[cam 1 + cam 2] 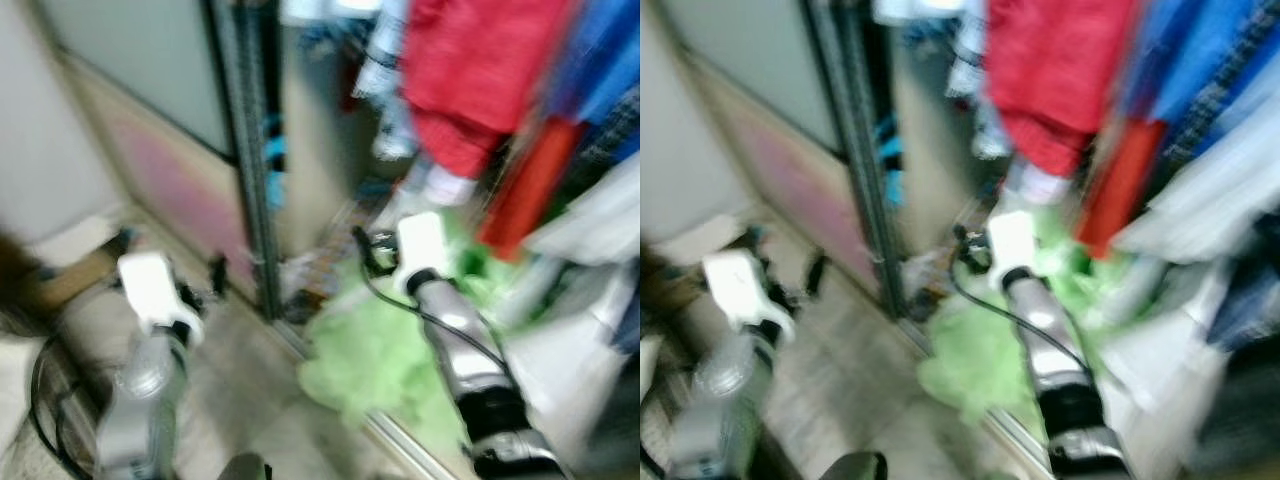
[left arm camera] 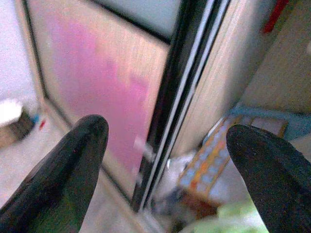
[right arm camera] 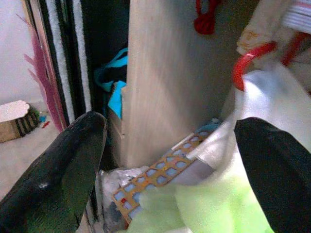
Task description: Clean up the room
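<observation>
The head views are blurred. A light green cloth (image 1: 365, 350) lies heaped on the floor at the foot of an open wardrobe, spilling over its bottom track. My right gripper (image 3: 170, 124) is open just above the cloth, facing a flat box with coloured squares (image 3: 160, 179) against the wardrobe's inner wooden panel. Nothing is between its fingers. My left gripper (image 2: 167, 131) is also open and empty. It is held low before the dark frame of the sliding door (image 1: 250, 180), left of the cloth.
Red clothes (image 1: 470, 70), blue clothes and white clothes hang closely in the wardrobe on the right. A blue garment (image 3: 114, 92) sits behind the inner panel. A cardboard box (image 1: 70, 275) lies on the floor at the left.
</observation>
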Controlling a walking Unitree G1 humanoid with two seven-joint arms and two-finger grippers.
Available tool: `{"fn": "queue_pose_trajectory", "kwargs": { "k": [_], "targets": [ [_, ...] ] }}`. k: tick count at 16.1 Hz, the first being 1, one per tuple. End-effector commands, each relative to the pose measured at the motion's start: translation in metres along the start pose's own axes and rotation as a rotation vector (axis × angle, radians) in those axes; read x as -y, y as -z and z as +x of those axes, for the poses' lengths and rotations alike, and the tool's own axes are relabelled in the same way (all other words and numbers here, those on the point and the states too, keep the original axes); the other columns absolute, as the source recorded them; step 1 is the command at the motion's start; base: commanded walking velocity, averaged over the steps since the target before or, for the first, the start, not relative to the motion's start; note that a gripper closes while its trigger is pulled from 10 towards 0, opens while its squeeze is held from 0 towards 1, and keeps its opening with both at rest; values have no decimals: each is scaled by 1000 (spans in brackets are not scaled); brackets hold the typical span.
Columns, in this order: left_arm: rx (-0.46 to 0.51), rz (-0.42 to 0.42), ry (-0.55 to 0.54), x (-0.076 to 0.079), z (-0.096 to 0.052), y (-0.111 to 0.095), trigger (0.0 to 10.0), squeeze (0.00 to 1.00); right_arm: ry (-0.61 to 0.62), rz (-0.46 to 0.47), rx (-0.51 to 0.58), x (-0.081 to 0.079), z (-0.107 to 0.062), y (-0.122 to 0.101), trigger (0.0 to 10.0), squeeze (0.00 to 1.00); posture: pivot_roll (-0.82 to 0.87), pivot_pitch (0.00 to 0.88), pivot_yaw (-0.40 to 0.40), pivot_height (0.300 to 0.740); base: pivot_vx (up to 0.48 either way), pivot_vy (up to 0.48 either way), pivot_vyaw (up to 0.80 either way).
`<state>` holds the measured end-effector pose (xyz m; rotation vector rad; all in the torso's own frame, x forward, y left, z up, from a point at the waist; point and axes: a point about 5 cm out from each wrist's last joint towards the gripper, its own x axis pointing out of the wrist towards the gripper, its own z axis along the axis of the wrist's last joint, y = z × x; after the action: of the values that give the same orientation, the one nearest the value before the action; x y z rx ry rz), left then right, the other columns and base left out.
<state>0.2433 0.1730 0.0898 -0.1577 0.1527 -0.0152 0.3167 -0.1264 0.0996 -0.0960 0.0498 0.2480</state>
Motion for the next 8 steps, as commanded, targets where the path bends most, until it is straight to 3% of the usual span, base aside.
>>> {"fn": "queue_pose_trajectory", "kwargs": {
  "k": [1, 4, 8],
  "targets": [
    [21, 67, 31, 2, 0, -9, 10000, 0, -9, 30, 16, -5, 2, -4, 10000, 0, -28, 0, -33, 740, 0, 0, 0],
    [113, 135, 25, 3, -5, -20, 10000, 0, 96, 83, -18, 18, -5, 5, 10000, 0, -9, 0, -24, 740, 0, 0, 0],
    [38, 128, 20, 4, -9, -3, 10000, 0, 100, 81, -19, 16, -13, 9, 10000, 0, -32, 0, -2, 740, 0, 0, 0]
  ]
}}
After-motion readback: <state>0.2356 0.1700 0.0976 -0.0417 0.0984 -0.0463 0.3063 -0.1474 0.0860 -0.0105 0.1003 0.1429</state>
